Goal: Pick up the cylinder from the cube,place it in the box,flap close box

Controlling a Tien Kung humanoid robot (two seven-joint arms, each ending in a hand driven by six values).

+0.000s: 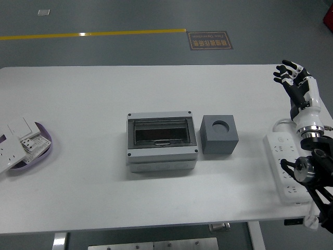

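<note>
White table (93,187) from above. At centre, grey box (162,141) with clear flap shut. Just beside it at 3 o'clock, grey cube (219,135), round hole on top vacant; cylinder not visible anywhere. At 3 o'clock edge, right hand (294,80) raised, fingers spread apart, gripping nothing. Below it, white power strip (284,166). At 9 o'clock edge, purple dish (41,151) of white switch plates.

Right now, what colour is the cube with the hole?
Dark grey cube, clearest in the head view.
</note>
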